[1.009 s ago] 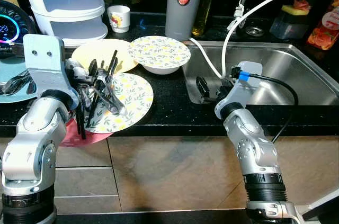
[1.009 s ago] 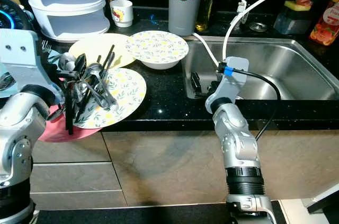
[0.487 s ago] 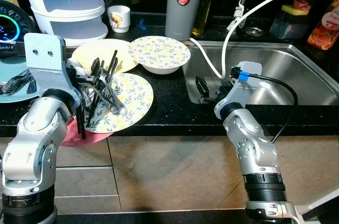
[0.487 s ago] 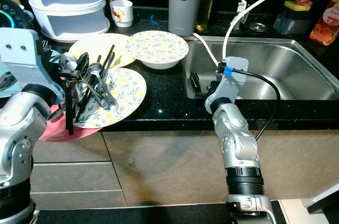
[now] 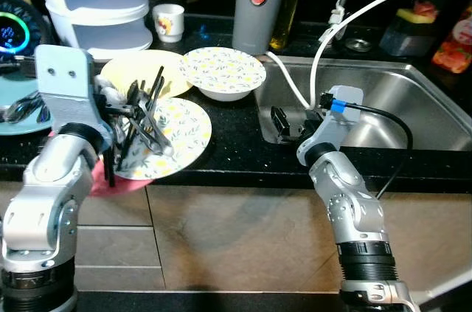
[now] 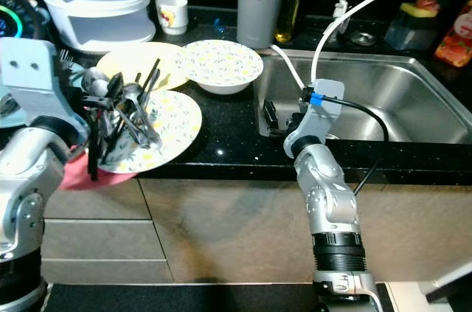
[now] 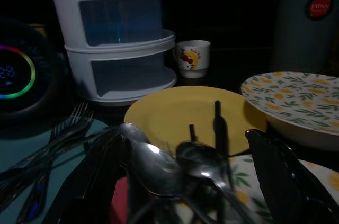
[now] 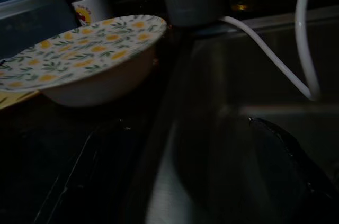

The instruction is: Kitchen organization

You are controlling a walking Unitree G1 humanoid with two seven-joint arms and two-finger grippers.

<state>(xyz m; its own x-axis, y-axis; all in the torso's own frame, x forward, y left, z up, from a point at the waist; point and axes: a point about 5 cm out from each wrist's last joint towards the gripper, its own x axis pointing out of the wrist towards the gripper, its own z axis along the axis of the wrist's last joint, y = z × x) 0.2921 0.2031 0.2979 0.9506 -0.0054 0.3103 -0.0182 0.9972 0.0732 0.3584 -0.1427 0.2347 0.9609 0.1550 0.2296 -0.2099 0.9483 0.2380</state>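
My left gripper [image 5: 139,122] is open around a bundle of cutlery [image 5: 151,133], steel spoons and black chopsticks, lying on a floral plate [image 5: 188,129] at the counter's front edge. In the left wrist view the spoons [image 7: 159,163] lie between the two black fingers. A pink plate [image 5: 97,178] sticks out under the floral one. Behind them are a yellow plate [image 5: 127,72] and a floral bowl [image 5: 223,74]. My right gripper [image 5: 284,122] stands open with nothing in it at the left wall of the steel sink [image 5: 391,109].
A white stacked container [image 5: 96,2], a small printed cup [image 5: 169,22] and a grey flask [image 5: 260,2] stand at the back. A teal plate with forks [image 7: 42,147] lies far left. A white hose [image 5: 346,24] loops over the sink. Bottles stand at the back right.
The whole picture has shifted slightly, so the camera moved. Both grippers and the dishes keep their places relative to each other.
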